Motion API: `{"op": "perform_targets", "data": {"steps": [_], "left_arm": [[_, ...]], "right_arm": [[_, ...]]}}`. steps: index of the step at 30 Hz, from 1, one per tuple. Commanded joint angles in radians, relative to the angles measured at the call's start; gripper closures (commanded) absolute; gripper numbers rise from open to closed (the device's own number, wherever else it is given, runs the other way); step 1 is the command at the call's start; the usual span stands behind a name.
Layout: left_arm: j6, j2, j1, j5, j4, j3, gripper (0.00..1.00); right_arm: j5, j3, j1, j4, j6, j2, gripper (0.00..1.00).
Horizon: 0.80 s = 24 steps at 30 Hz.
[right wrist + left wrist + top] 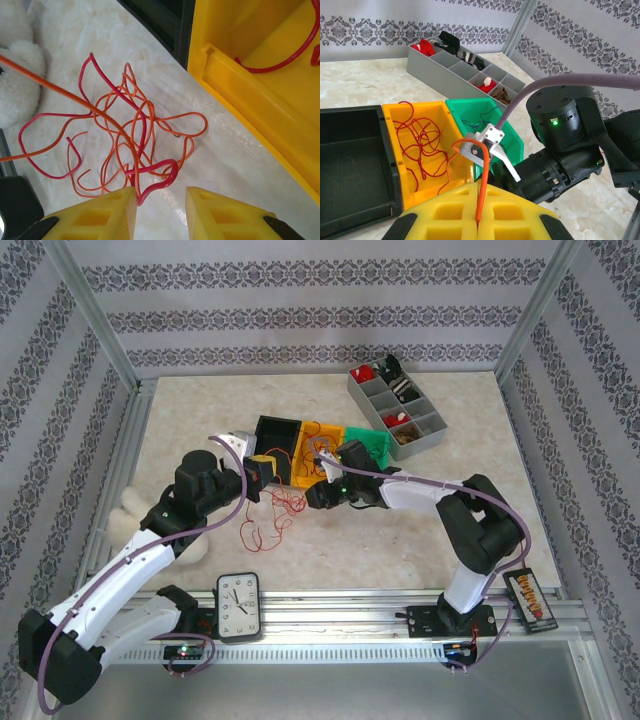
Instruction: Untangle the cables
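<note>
Two claws engaged: my left claw (pixel 479 221) pinches a thin orange wire (pixel 481 175); my right claw (pixel 161 200), half-open, straddles a red loop (pixel 159 172) of the tangled red-and-orange cables (pixel 131 131) on the pale marbled surface (pixel 235 170). Next, I'd grip and draw apart.

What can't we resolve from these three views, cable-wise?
- Top view: cable clump too small to count strands or crossings.
- Right wrist: orange cable runs off the left edge; its far end is unseen.
- Left wrist: green bin contents partly behind the right arm.
- Left wrist: left gripper pads cover the stretch of orange cable they clamp.
</note>
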Motion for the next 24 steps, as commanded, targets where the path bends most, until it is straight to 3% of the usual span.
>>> {"op": "perform_targets", "data": {"steps": [1, 11, 17, 20, 24], "left_arm": [[-0.005, -0.022, 0.008, -0.006, 0.035, -0.010, 1.00], [-0.011, -0.027, 0.008, -0.010, 0.038, -0.020, 1.00], [-0.010, -0.031, 0.008, -0.071, 0.027, -0.023, 1.00], [-0.030, -0.046, 0.008, -0.295, -0.011, -0.026, 1.00], [-0.081, -0.089, 0.008, -0.675, -0.038, -0.069, 1.00]], "right_arm": [[-0.028, 0.034, -0.018, 0.052, 0.019, 0.024, 0.67], [-0.053, 0.068, -0.017, 0.062, 0.028, 0.073, 0.72], [-0.023, 0.055, -0.022, 0.065, 0.036, 0.054, 0.94], [0.013, 0.006, -0.037, 0.062, 0.043, -0.003, 0.96], [0.065, -0.076, -0.060, 0.036, 0.050, -0.104, 0.97]]}}
